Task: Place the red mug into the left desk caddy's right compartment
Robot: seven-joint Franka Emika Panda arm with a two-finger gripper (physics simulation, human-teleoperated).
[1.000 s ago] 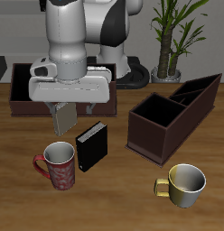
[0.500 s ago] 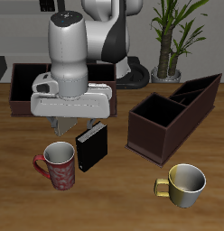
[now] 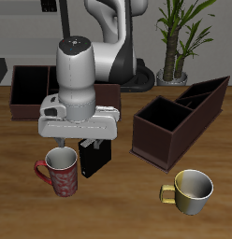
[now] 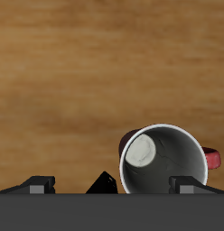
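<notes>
The red mug (image 3: 60, 172) stands upright near the table's front edge, handle pointing away from the black box beside it. In the wrist view the red mug (image 4: 165, 161) shows its white-grey inside and lies close below one finger. My gripper (image 3: 77, 141) hangs open just above and slightly behind the mug, holding nothing; its fingertips (image 4: 38, 184) stand wide apart. The left desk caddy (image 3: 181, 119) sits straight behind the arm, at the back left. Its left compartment (image 3: 159, 119), the big square one, holds nothing.
A black box (image 3: 93, 157) stands right beside the mug, under my hand. A yellow-gold mug (image 3: 191, 189) sits near the front edge before the skewed caddy. The left dark caddy (image 3: 25, 90) lies behind the arm, and a potted plant (image 3: 174, 42) at the back.
The arm has come down and toward the table's front edge, so the hand now hovers close over the red mug and the black box. Nothing on the table has moved.
</notes>
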